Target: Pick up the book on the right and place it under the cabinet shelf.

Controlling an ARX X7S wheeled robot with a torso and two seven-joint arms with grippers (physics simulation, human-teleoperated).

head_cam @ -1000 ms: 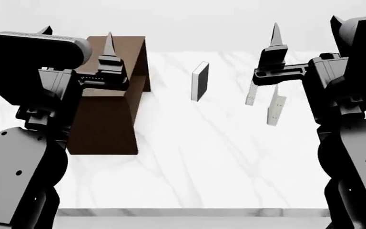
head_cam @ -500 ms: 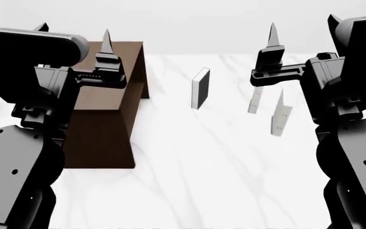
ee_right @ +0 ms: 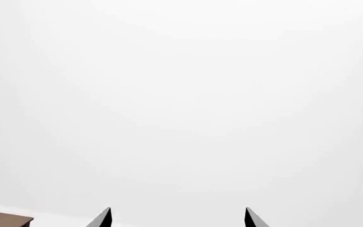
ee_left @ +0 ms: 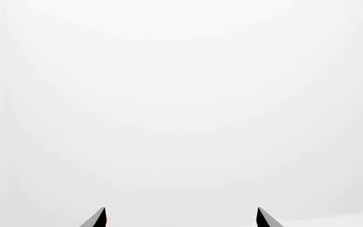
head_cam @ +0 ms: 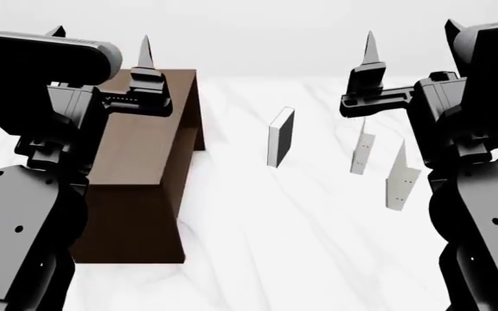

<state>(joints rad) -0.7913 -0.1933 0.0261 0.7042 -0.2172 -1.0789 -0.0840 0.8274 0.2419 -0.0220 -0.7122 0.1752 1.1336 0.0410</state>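
Observation:
The book, thin and white, stands upright at the far right of the marble table, close by my right arm. A second similar thin white book stands just left of it. The dark brown cabinet shelf stands at the left, behind my left arm. My left gripper is raised above the cabinet, pointing up, open and empty; its wrist view shows only blank white. My right gripper is raised above the white books, open and empty.
A thicker book with a black face stands upright mid-table between the cabinet and the white books. The white marble table reaches forward to me. A corner of the cabinet shows in the right wrist view.
The head view has shifted, so the cabinet, the black-faced book and the white books now sit lower and look larger. Both grippers stay raised and open.

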